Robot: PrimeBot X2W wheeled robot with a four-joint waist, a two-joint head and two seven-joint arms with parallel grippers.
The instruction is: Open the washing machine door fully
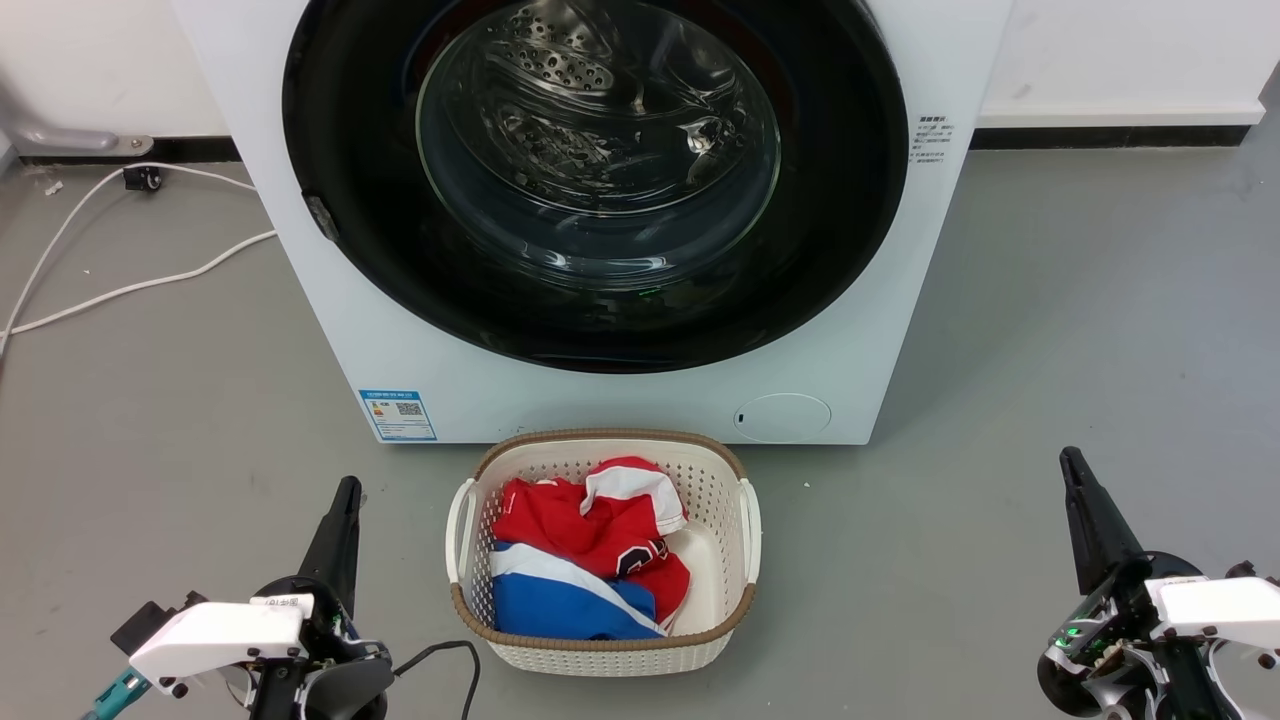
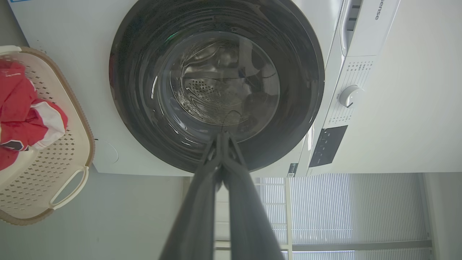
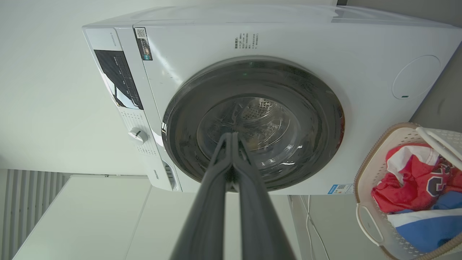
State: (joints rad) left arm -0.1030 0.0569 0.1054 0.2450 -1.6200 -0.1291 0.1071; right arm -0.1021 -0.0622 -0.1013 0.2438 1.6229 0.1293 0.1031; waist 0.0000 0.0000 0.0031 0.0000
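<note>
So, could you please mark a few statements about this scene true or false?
1. The washing machine door sits shut on the washer. True.
2. The left gripper grips the door. False: it is shut on nothing, short of the washer.
3. The basket holds red, white and blue cloth. True.
4. The basket stands beside the washer. False: it stands in front of it.
5. The right gripper is open. False: its fingers are pressed together.

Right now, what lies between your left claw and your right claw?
In the head view, a cream laundry basket holding red, white and blue clothes stands on the grey floor between the left claw and the right claw.
</note>
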